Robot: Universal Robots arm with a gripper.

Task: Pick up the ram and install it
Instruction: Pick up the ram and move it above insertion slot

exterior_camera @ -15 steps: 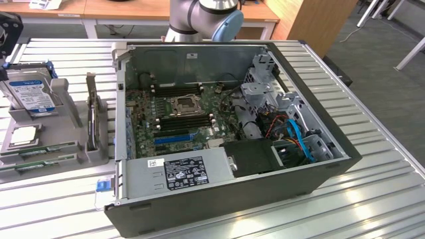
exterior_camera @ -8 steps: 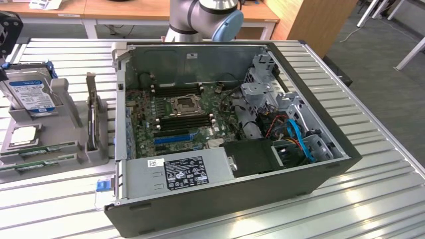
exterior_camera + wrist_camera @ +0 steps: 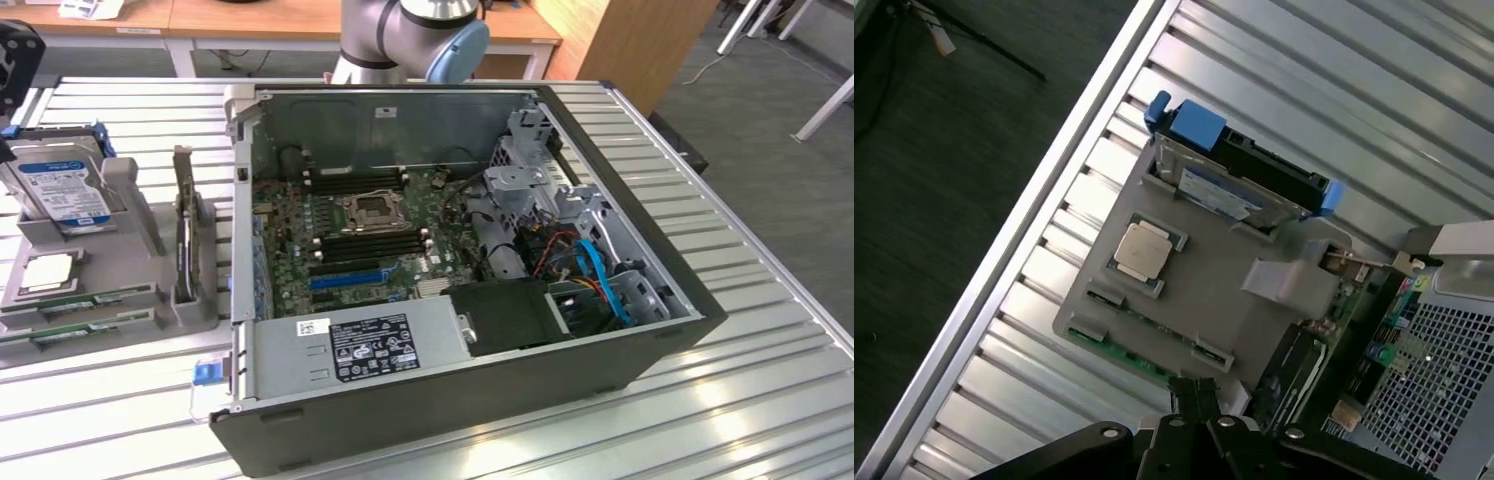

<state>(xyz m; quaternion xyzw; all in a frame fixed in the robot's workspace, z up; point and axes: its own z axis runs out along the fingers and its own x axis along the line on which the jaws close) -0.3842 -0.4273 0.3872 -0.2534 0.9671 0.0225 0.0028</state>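
- The tool [image 3: 1194, 395] is clenched, its dark fingers pressed together with nothing between them.
- In the wrist view its tips hang close to the edge of the grey holder [image 3: 1224, 290] where the ram [image 3: 1134, 358] lies; whether they touch anything cannot be told.
- The ram [image 3: 80, 299] is a thin green stick lying flat in a trough along the holder's [image 3: 127, 235] near edge, outside the computer case [image 3: 467, 410] and on the exterior view's left of it.
- A second green stick [image 3: 74, 332] lies in the next trough, just beside the first.
- The same holder carries a processor chip [image 3: 47, 272] lying flat behind the sticks and a hard drive [image 3: 60, 185] in a blue-tabbed caddy, propped up at the far end.
- The case lies open on its side on the slatted metal table [image 3: 761, 400], with the motherboard [image 3: 300, 215] facing up.
- On the board, long black slots sit on either side of the CPU socket [image 3: 370, 211], and a long blue slot [image 3: 350, 280] lies nearer the power supply [image 3: 360, 345].
- The robot arm's [image 3: 400, 35] base stands behind the case.
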